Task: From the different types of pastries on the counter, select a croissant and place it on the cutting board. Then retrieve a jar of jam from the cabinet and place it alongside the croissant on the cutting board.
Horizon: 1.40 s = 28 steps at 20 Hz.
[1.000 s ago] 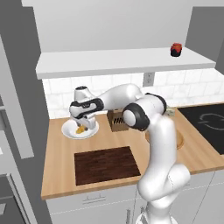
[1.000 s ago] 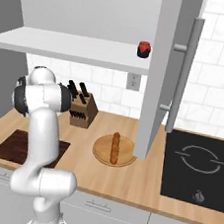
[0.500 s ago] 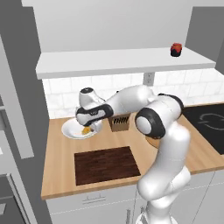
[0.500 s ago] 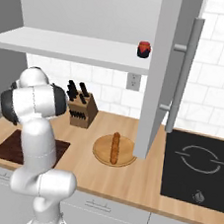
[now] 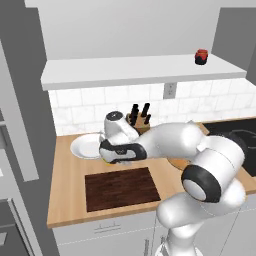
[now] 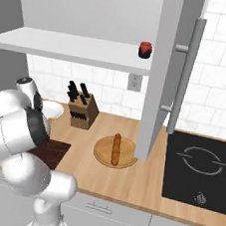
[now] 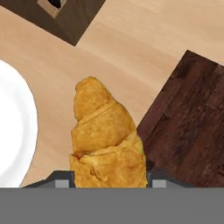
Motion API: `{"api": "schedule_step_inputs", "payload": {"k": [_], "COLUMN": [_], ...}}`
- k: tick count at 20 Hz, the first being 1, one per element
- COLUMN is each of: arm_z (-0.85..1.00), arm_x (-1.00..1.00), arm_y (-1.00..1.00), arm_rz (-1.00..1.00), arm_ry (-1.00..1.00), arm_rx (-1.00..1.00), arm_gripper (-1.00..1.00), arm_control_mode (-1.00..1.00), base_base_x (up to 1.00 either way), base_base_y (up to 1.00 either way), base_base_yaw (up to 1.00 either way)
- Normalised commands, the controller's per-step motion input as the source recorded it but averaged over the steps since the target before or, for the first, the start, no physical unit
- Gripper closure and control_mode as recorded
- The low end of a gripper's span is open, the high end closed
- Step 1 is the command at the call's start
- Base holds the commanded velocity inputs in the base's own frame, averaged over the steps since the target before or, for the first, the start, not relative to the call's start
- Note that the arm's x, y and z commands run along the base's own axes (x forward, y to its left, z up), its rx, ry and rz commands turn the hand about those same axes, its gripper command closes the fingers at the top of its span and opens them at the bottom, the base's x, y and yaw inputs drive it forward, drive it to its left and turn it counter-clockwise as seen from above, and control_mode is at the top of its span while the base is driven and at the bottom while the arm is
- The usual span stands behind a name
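My gripper (image 7: 107, 177) is shut on the golden-orange croissant (image 7: 107, 135), which hangs over bare counter (image 7: 131, 48) between the white plate (image 7: 13, 127) and the dark brown cutting board (image 7: 192, 118). In the left base view the gripper (image 5: 111, 158) hovers just beyond the board's (image 5: 120, 187) far left corner, with a sliver of croissant (image 5: 106, 161) showing under it. The jar of jam (image 5: 201, 56), dark with a red lid, stands on the pale grey cabinet shelf (image 5: 140, 70) at its right end. The long brown pastry stick (image 6: 115, 148) lies on a round light-wood board.
A knife block (image 5: 140, 117) stands against the tiled wall behind my arm. The white plate (image 5: 87, 147) sits left of the gripper. A black hob (image 6: 203, 166) is at the right. A tall grey panel with a handle (image 6: 182, 78) rises beside the round board (image 6: 105, 154).
My gripper has come off the white plate with the croissant in it and moved right and toward the front, close to the cutting board's far edge.
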Motion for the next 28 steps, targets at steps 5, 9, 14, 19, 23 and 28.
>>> {"api": "schedule_step_inputs", "payload": {"k": [5, 9, 14, 19, 23, 28], "arm_z": [0.03, 0.0, 0.0, -0.22, -0.18, -0.15], "arm_x": [-0.89, -0.73, -0.11, 0.12, 0.04, 0.02], "arm_y": [-0.33, -0.25, -0.05, 0.0, 0.0, 0.0], "arm_rz": [-0.07, -0.07, -0.02, 0.0, 0.0, 0.0], "arm_ry": [0.0, 0.0, 0.0, 0.01, 0.04, 0.04], "arm_rx": [0.0, 0.0, 0.0, -0.01, 0.0, -0.01], "arm_gripper": [1.0, 1.0, 1.0, 1.0, 1.0, 1.0], "arm_control_mode": [-1.0, -1.0, -1.0, -1.0, -1.0, -1.0], "base_base_x": [0.0, 0.0, 0.0, 0.0, 0.0, 0.0], "base_base_y": [0.0, 0.0, 0.0, 0.0, 0.0, 0.0], "base_base_yaw": [0.0, 0.0, 0.0, 0.0, 0.0, 0.0]}}
